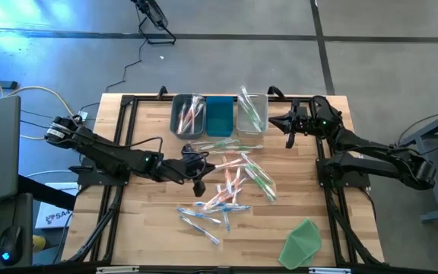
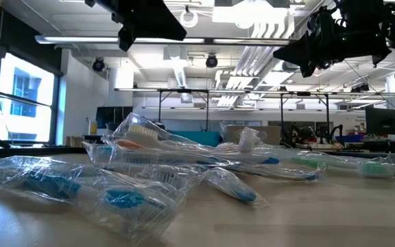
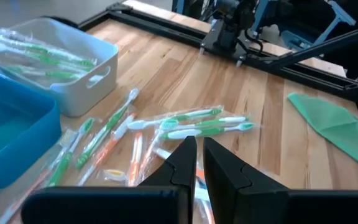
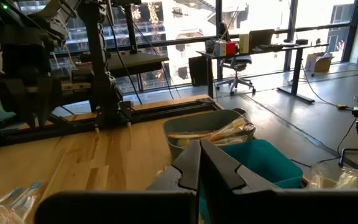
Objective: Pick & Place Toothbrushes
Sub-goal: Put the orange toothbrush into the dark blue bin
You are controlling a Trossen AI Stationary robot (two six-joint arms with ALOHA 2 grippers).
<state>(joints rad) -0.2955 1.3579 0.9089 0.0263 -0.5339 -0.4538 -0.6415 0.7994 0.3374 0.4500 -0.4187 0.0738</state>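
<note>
Loose toothbrushes in clear wrappers, pink-orange, blue and green, lie scattered on the middle of the wooden table. My left gripper hangs above the pile's left side. In the left wrist view its fingers stand almost together, with a thin pink-orange toothbrush showing in the slit. My right gripper waits shut above the table's far right, beside the bins, touching nothing. My left gripper has nothing pinched in the narrow slit between its two fingers. The fingers slant down toward the table's right side.
Three bins stand in a row at the far edge: a grey one with pink-orange toothbrushes, a teal one, and a pale one with green toothbrushes. A green cloth lies at the near right. Black rails frame the table.
</note>
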